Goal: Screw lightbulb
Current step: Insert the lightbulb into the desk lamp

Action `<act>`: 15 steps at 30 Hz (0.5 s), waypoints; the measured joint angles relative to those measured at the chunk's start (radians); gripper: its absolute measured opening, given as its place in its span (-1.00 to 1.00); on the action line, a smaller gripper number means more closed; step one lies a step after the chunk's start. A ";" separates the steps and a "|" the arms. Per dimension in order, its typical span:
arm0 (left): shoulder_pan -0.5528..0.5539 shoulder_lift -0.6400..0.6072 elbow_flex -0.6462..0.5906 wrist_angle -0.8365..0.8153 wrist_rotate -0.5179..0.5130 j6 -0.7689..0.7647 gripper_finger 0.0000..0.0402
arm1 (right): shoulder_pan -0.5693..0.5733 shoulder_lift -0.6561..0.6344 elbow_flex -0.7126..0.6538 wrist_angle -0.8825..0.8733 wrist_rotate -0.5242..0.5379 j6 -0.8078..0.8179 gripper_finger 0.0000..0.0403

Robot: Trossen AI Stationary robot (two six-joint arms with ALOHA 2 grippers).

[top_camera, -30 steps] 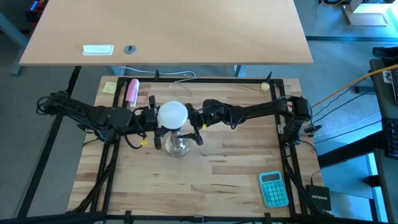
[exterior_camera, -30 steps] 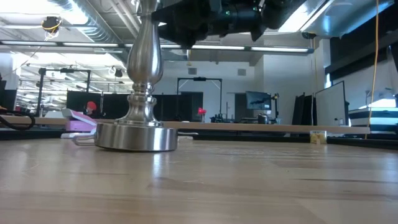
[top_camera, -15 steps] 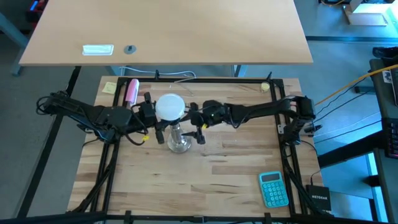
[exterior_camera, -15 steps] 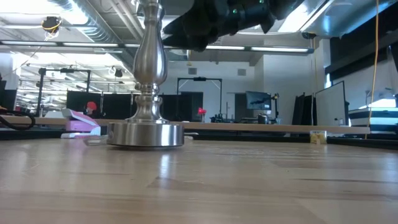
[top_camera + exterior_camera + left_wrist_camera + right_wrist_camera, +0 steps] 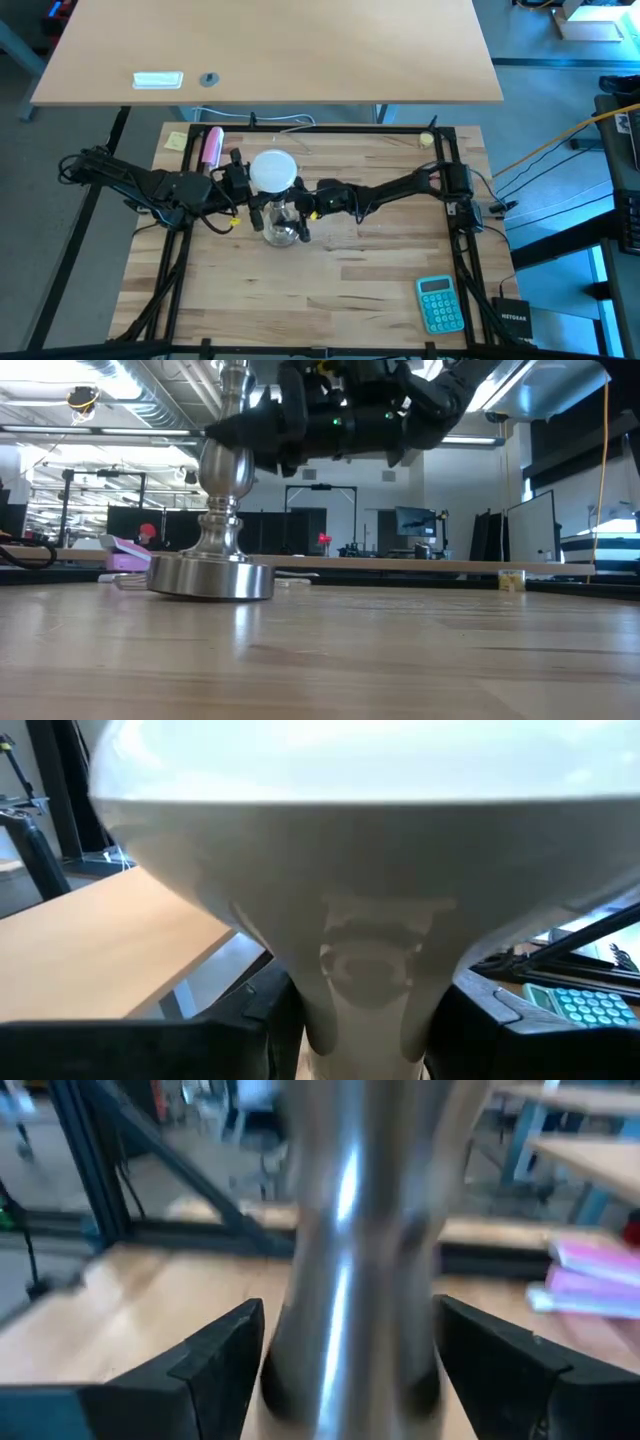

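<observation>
from above, the lightbulb (image 5: 274,171) is seen held over the socket stand (image 5: 283,226) near the middle of the wooden table (image 5: 380,290), gripped from the left by the left gripper (image 5: 250,185). the right gripper (image 5: 300,208) is stretched in from the right, low against the stand's stem. a teal calculator (image 5: 440,304) is seen near the table's front right corner, and a pink object (image 5: 211,147) lies at the back left.

at table height, the stand's round metal base (image 5: 211,577) is seen resting on the wood, with its baluster stem (image 5: 226,472) rising out of the top of the picture. the right gripper (image 5: 250,435) is seen reaching across to the stem from the right; the bulb itself is out of this picture.

from the left wrist, the bulb's white globe (image 5: 350,820) fills the picture, and its narrow neck (image 5: 365,990) is clamped between the two dark fingers (image 5: 225,1020).

from the right wrist, the shiny stem (image 5: 350,1270) is seen standing between the two spread fingers (image 5: 215,1355), with a gap showing on either side, so that nothing is gripped there.
</observation>
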 joint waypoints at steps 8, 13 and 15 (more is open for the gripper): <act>-0.001 0.000 0.001 -0.019 0.005 -0.012 -0.24 | -0.005 -0.031 0.004 -0.142 -0.003 -0.098 0.43; -0.001 -0.001 0.002 -0.024 0.004 -0.016 -0.24 | -0.004 -0.048 -0.003 -0.119 -0.001 -0.118 0.43; 0.000 -0.002 0.002 -0.026 0.002 -0.016 -0.24 | -0.004 -0.049 -0.003 -0.109 0.000 -0.114 0.43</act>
